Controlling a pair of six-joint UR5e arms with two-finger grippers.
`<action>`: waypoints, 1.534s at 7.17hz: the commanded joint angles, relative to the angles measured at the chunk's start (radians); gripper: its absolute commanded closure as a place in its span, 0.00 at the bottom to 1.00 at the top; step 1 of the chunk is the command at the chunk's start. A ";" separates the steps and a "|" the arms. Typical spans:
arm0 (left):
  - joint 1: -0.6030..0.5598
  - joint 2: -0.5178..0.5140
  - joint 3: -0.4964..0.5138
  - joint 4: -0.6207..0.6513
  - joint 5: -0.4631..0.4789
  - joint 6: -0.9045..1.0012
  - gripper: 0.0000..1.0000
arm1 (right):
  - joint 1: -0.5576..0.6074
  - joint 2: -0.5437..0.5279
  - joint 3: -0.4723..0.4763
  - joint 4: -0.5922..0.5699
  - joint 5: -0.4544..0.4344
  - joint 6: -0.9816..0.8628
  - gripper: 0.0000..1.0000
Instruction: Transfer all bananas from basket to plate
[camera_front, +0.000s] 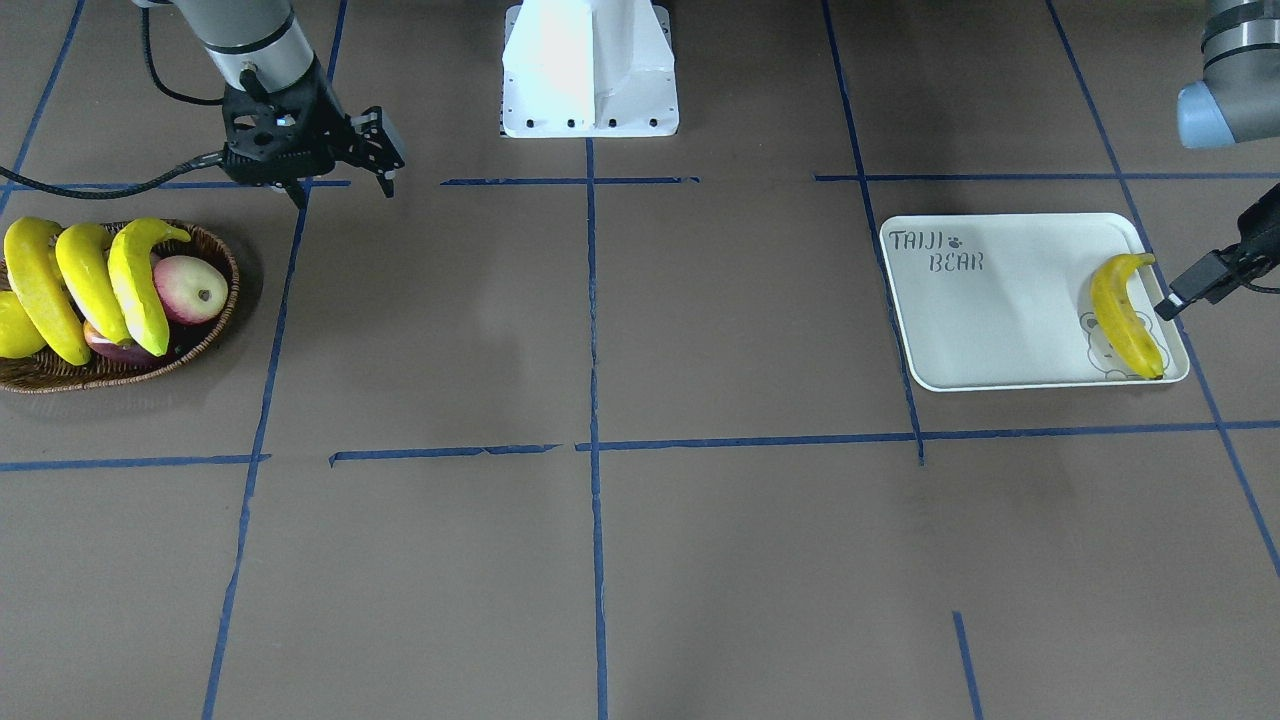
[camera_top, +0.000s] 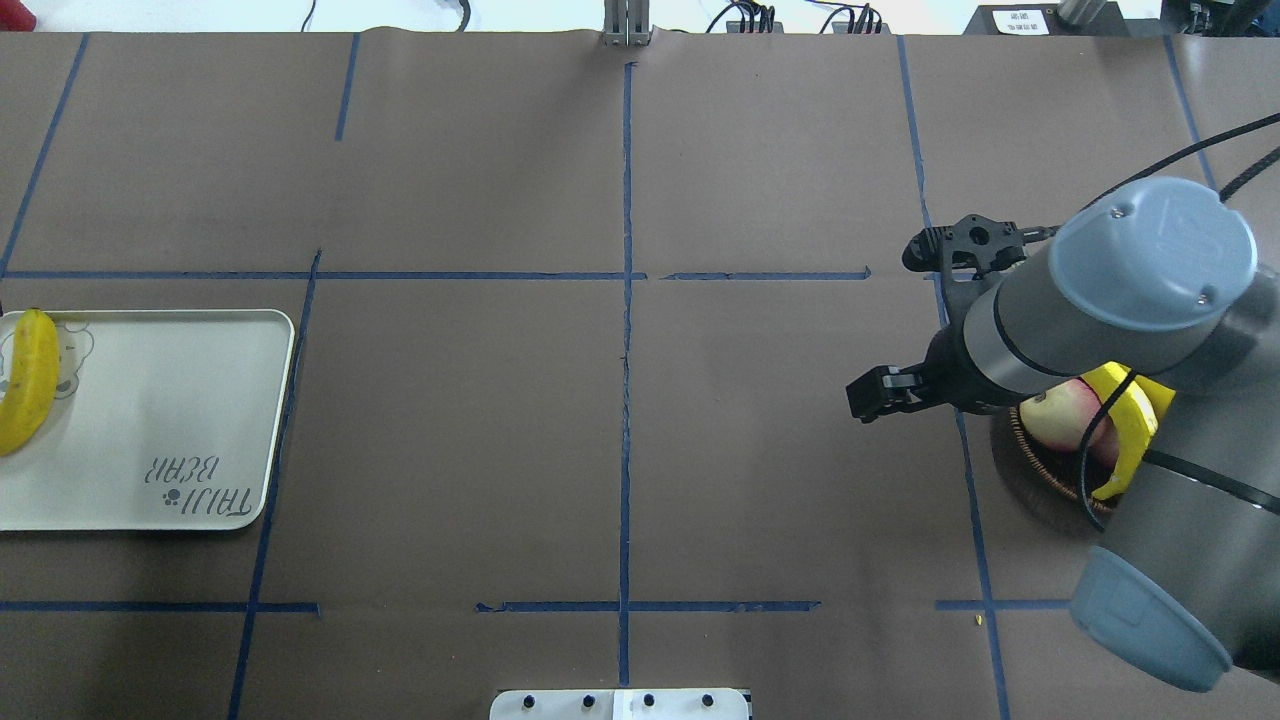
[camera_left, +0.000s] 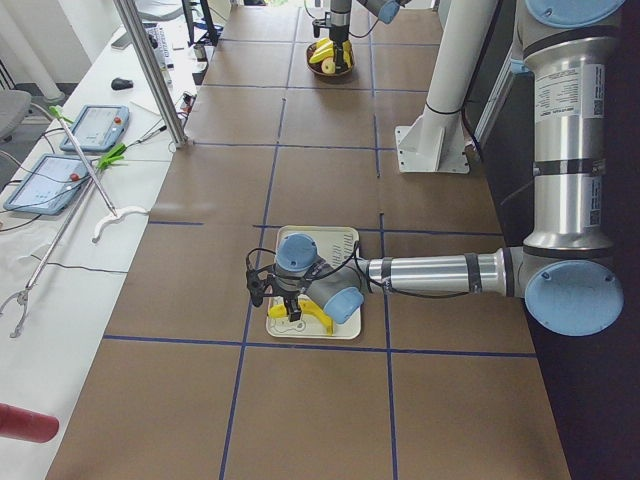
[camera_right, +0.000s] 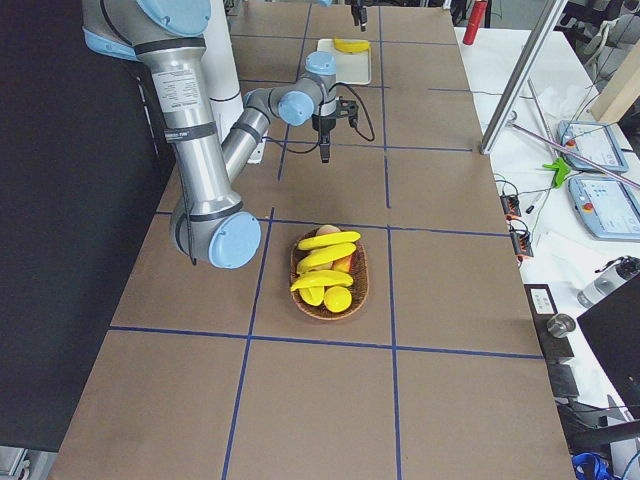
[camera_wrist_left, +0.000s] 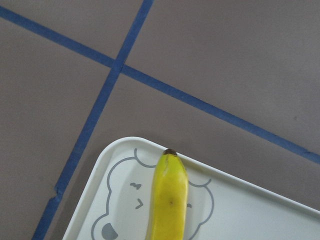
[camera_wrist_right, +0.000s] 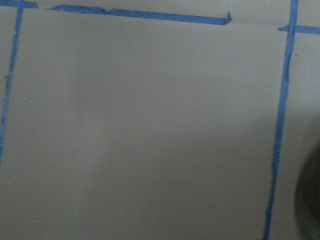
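Right gripper (camera_front: 345, 190): spread, empty, hanging above the table. The basket (camera_front: 120, 378) lies lower and off its outboard side, away from the robot's midline. It holds three bananas (camera_front: 85, 285) side by side, long axes running toward and away from the robot's base, and the one beside the apple (camera_front: 190, 290) is closest to this gripper. Left gripper (camera_front: 1195, 285): well apart from the basket, just beside the fourth banana (camera_front: 1125, 315) lying on the plate (camera_front: 990, 330); it is spread. Judgement: the next pick falls to the right gripper.
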 joint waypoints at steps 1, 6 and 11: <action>-0.001 0.007 -0.017 -0.003 0.004 0.028 0.00 | 0.050 -0.200 0.115 0.053 -0.001 -0.142 0.00; -0.001 0.008 -0.020 -0.004 0.002 0.030 0.00 | 0.080 -0.621 -0.044 0.771 0.018 -0.139 0.01; -0.001 0.008 -0.025 -0.007 0.002 0.030 0.00 | 0.186 -0.603 -0.234 0.954 0.137 -0.124 0.14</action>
